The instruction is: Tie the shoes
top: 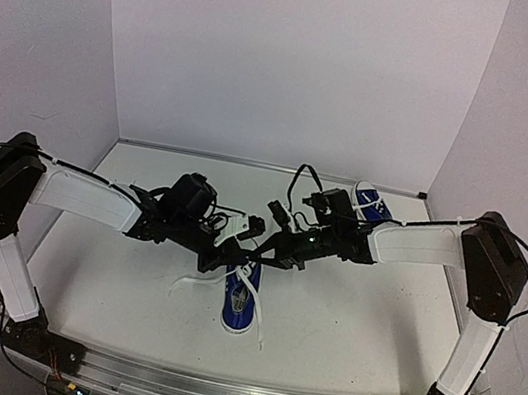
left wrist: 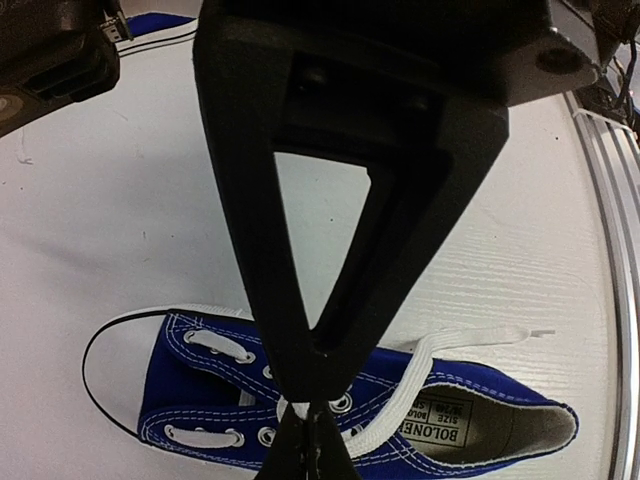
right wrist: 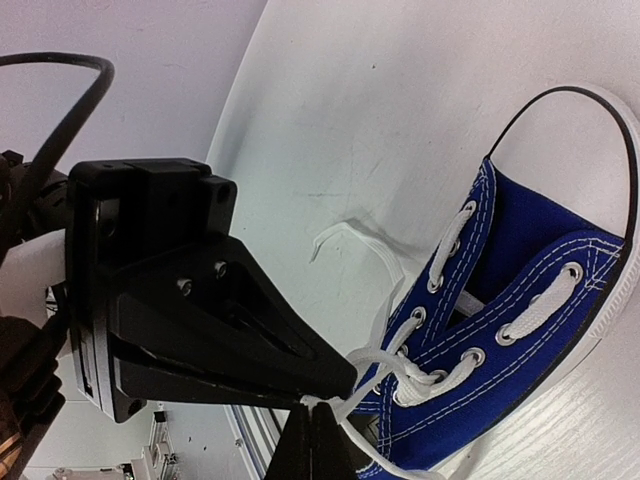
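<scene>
The left gripper (left wrist: 305, 403) has its fingers pressed together on the white lace (left wrist: 420, 375), directly above the eyelets of the near shoe (left wrist: 190, 395). The right gripper (right wrist: 322, 402) pinches the lace too, its tips just beside that shoe's eyelets. The far shoe (top: 370, 202) lies well behind both.

Left fingers (left wrist: 250, 250), right fingers (right wrist: 230, 350) both pinched closed.
</scene>
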